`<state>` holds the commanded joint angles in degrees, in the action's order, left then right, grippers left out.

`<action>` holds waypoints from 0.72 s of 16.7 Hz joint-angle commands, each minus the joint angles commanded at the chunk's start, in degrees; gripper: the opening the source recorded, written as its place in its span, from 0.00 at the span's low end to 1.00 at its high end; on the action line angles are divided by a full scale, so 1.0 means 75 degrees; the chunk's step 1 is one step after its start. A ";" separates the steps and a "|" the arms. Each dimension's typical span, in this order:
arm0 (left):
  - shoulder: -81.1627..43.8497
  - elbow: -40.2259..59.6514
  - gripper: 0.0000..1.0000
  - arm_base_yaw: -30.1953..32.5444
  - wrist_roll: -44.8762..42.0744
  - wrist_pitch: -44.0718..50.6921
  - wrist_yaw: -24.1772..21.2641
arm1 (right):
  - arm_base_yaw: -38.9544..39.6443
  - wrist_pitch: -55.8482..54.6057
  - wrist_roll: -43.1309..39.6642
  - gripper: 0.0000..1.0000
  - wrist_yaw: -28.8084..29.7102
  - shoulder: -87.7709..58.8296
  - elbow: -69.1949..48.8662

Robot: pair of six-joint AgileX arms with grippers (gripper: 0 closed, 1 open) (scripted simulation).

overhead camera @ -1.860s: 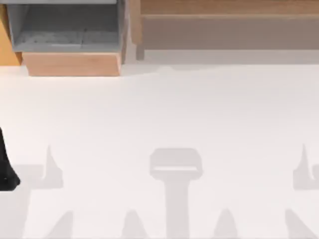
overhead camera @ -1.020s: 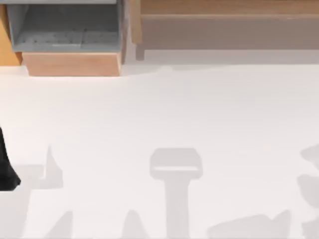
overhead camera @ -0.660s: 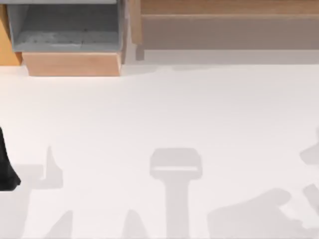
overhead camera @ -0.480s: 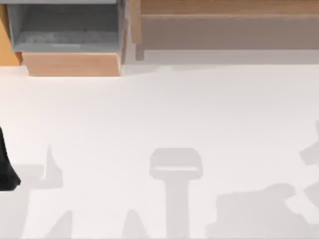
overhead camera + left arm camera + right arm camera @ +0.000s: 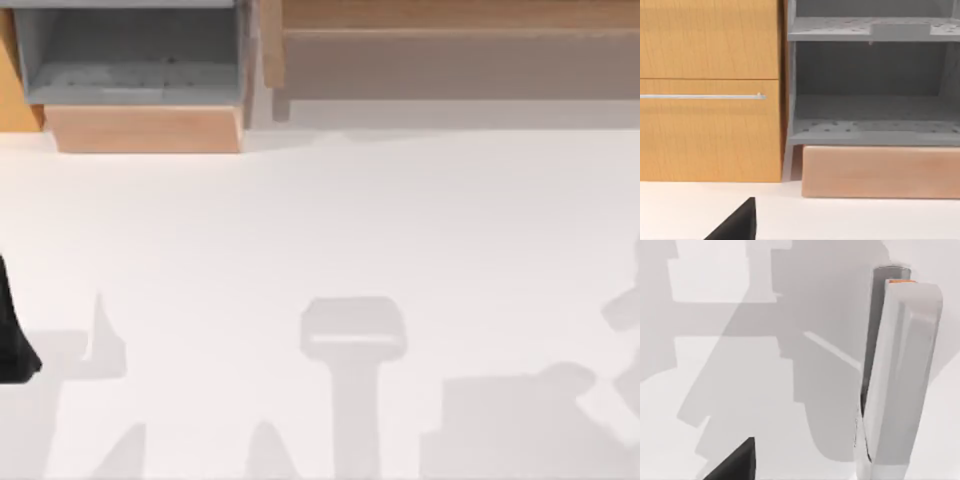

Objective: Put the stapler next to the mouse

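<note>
The table [image 5: 330, 220] is a bare white surface, crossed along its near edge by soft grey shadows. At its far side stand a grey shelf unit [image 5: 130, 55] on a pale wooden base [image 5: 145, 128] and, to the right of it, a long wooden cabinet [image 5: 450, 50]. From the left wrist the shelf [image 5: 872, 90] shows two grey open tiers, with an orange-brown door [image 5: 710, 90] and its thin metal handle [image 5: 702, 96] beside it. A black shape [image 5: 12, 335] is cut off by the table's left edge; it may be part of the left arm, but too little shows to be sure. The right wrist looks down on the stapler [image 5: 900, 375], white with a small orange mark at one end, lying on the table in shadow. A dark corner [image 5: 735, 462] there is cut off too. Whether either gripper is released or clenched I cannot tell.
</note>
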<state>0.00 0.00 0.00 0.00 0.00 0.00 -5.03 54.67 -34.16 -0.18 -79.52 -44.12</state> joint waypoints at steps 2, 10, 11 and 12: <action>0.0000 0.0000 1.00 0.0000 0.0000 0.0000 0.0000 | -0.0009 -0.0283 0.0017 1.00 0.0001 -0.0142 0.0179; 0.0000 0.0000 1.00 0.0000 0.0000 0.0000 0.0000 | -0.0012 -0.1799 0.0022 1.00 0.0000 -0.0850 0.0956; 0.0000 0.0000 1.00 0.0000 0.0000 0.0000 0.0000 | -0.0012 -0.1799 0.0022 1.00 0.0000 -0.0850 0.0956; 0.0000 0.0000 1.00 0.0000 0.0000 0.0000 0.0000 | -0.0012 -0.1799 0.0022 1.00 0.0000 -0.0850 0.0956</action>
<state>0.00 0.00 0.00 0.00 0.00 0.00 -5.12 41.18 -33.99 -0.18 -85.89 -36.95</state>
